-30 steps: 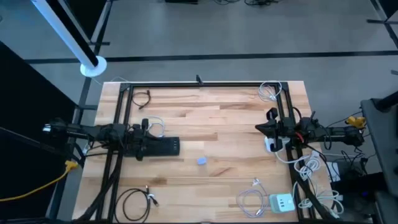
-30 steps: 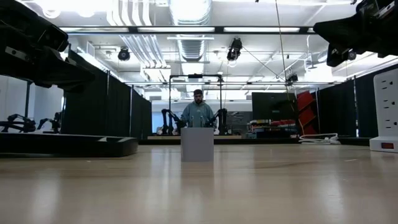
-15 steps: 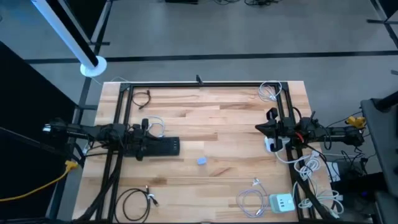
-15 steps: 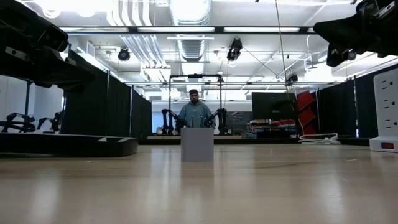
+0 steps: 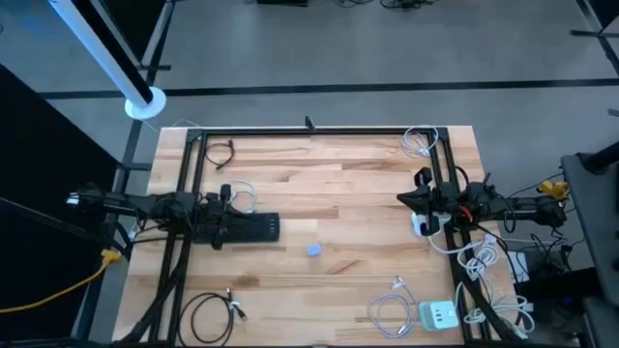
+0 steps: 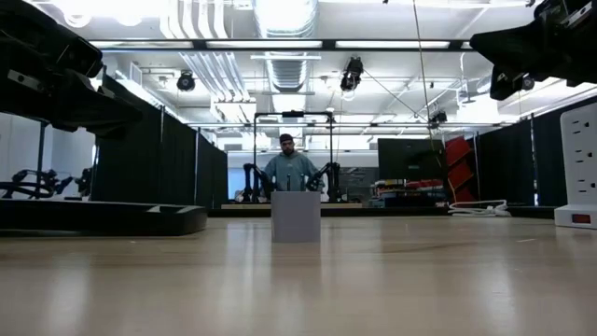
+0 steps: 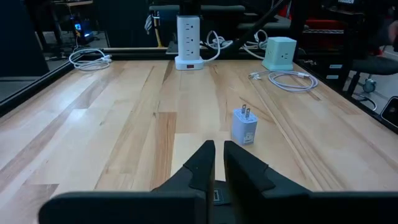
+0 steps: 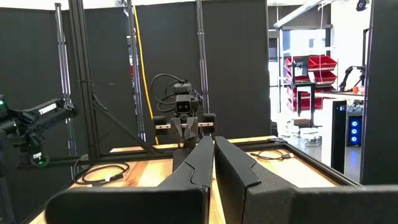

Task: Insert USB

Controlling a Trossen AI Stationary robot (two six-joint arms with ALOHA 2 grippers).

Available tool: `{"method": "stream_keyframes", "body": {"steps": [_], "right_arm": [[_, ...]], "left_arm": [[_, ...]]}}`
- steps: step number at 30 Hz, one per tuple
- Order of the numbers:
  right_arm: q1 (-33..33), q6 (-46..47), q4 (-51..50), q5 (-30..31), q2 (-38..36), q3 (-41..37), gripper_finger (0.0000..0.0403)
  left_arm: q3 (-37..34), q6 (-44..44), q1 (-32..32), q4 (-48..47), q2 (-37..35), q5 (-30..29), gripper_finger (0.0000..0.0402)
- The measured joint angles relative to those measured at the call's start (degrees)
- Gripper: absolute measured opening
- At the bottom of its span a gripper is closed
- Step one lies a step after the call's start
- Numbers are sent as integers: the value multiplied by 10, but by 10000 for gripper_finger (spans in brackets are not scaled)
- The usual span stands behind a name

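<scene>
Nothing is plugged in yet. Left end effector (image 5: 274, 228) hangs closed and empty at the table's (image 5: 329, 184) left side; the small USB charger (image 5: 314, 250) stands alone mid-table; the white cable (image 5: 387, 311) lies untouched near-right; right end effector (image 5: 403, 200) waits closed, empty.

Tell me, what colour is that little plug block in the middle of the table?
The plug block is pale blue-grey with two metal prongs, clearest in the left wrist view.

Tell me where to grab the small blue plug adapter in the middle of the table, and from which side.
Grip the small blue plug adapter across its flat side faces, coming down from above with the jaws straddling the body below the prongs. It stands upright with both metal prongs pointing up, alone on bare wood, so the broad sides are free and the prongs should stay uncovered.
</scene>
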Motion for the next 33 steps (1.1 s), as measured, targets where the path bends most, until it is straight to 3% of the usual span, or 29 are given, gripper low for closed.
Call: {"method": "stream_keyframes", "body": {"steps": [17, 22, 26, 33], "right_arm": [[0, 20, 7, 2, 0, 0, 0], [-1, 53, -12, 75, 20, 11, 0], [1, 54, -56, 75, 121, 73, 0], [1, 56, -65, 74, 414, 256, 0]], "left_arm": [[0, 0, 0, 0, 0, 0, 23], [0, 0, 0, 0, 0, 0, 23], [0, 0, 0, 0, 0, 0, 23], [0, 0, 0, 1, 0, 0, 23]]}}
